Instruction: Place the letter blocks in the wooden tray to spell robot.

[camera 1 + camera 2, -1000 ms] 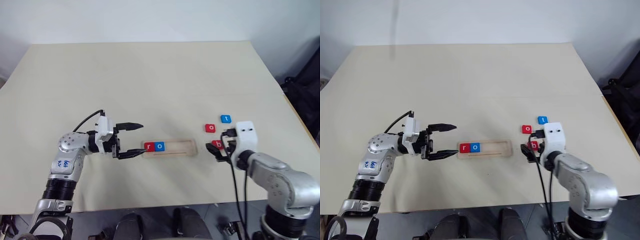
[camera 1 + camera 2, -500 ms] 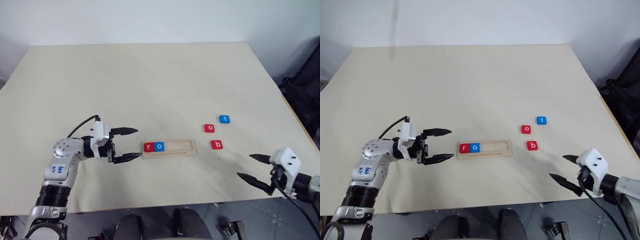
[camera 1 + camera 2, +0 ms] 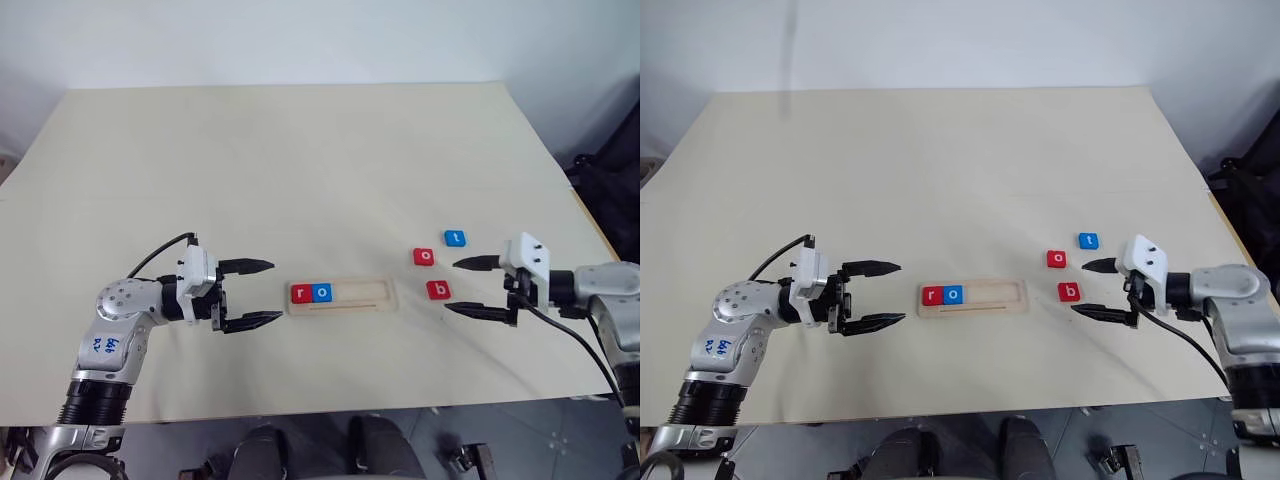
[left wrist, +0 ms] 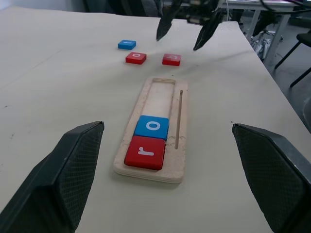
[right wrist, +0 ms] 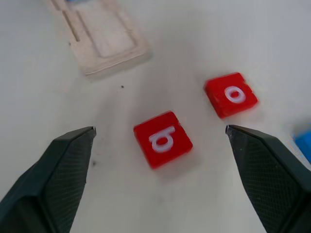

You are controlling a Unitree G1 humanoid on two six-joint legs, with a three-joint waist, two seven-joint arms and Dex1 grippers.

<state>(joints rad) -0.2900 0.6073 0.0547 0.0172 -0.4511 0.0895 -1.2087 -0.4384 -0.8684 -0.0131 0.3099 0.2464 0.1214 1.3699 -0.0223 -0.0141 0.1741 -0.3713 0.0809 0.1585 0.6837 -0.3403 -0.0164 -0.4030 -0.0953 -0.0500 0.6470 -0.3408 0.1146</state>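
The wooden tray [image 3: 365, 292] lies at the table's middle front, with a red r block [image 3: 300, 293] and a blue o block [image 3: 321, 293] side by side at its left end. To its right, loose on the table, are a red b block [image 3: 438, 290], a red o block [image 3: 424, 257] and a blue t block [image 3: 455, 238]. My right gripper [image 3: 452, 287] is open and points left, with the b block [image 5: 163, 138] just past its fingertips and untouched. My left gripper [image 3: 276, 291] is open and empty, level, just left of the tray [image 4: 165, 97].
The table's right edge runs close behind my right arm, and the front edge is near both arms. A dark object [image 3: 610, 190] stands off the table at the right. Wide bare tabletop stretches behind the tray.
My right arm left its spot over the b block, swung out toward the table's front right, then came back in from the right, still open and pointing left at the b block. The left gripper barely moved.
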